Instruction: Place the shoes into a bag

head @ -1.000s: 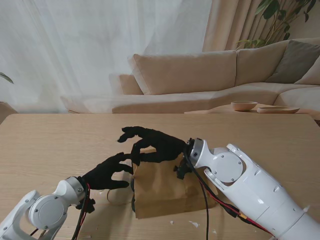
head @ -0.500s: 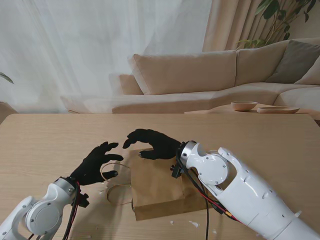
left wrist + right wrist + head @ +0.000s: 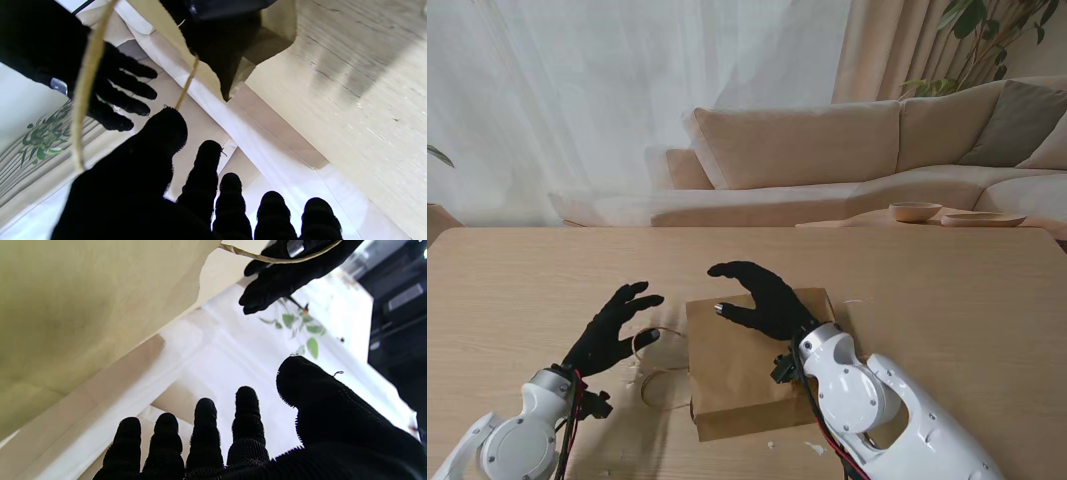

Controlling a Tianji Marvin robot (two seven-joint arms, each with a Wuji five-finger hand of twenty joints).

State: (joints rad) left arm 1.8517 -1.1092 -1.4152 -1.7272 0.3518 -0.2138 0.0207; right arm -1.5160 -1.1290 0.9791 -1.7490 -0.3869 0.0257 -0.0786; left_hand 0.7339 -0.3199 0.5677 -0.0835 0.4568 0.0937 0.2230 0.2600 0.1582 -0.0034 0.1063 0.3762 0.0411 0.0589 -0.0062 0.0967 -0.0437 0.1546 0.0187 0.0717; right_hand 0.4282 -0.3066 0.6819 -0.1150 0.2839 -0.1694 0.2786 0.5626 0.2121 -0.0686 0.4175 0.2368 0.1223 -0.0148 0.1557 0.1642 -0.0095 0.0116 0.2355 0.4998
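The bench (image 3: 947,290) is carrying a brown paper bag (image 3: 737,375) lying flat near its middle, with its mouth and cord handle (image 3: 659,385) turned toward the left robot hand. No shoes are being shown outside the bag; a dark shape is being seen inside the mouth in the left wrist view, though what it is cannot be told.

A second ago the bag's rim was close to both robot hands. Now the right robot hand (image 3: 762,298) is being held spread above the bag, and the left robot hand (image 3: 612,330) is being held spread beside the handle, gripping nothing. This is being judged as the bagging step closing out.

Wide bare bench is being left on all sides, so both arms are being given free room for withdrawal.
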